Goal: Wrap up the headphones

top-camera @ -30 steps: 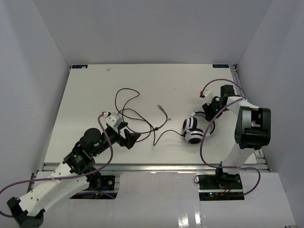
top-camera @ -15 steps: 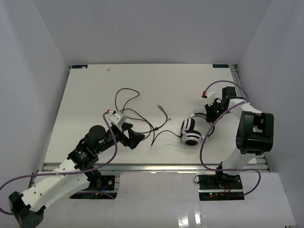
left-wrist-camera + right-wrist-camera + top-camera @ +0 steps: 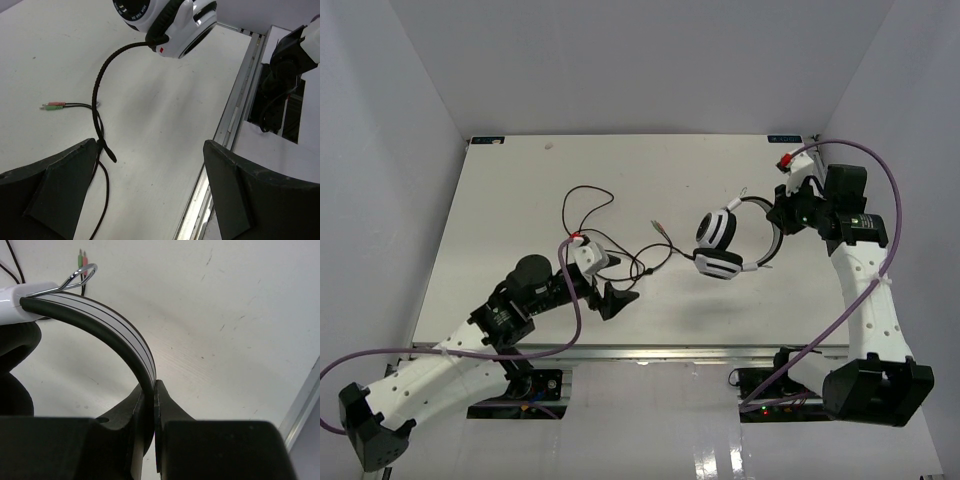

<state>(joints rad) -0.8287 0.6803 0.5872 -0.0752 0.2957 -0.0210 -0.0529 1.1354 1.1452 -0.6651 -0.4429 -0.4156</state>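
The right hand (image 3: 782,215) is pinched shut on the band of the headphones (image 3: 725,243), which hang clear of the desk (image 3: 500,200). The band curves away from that hand, with both earcups out to its left, toward the other arm. The thin cable (image 3: 77,105) lies on the desk, running beneath the left hand (image 3: 618,300), whose fingers stand wide apart and hold nothing.

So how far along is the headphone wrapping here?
Done: the right gripper grips the headphones by the headband, clear of the table. In hand: the open left gripper hovers by the cable. Left: all wrapping; the cable sprawls loose, its plug free.
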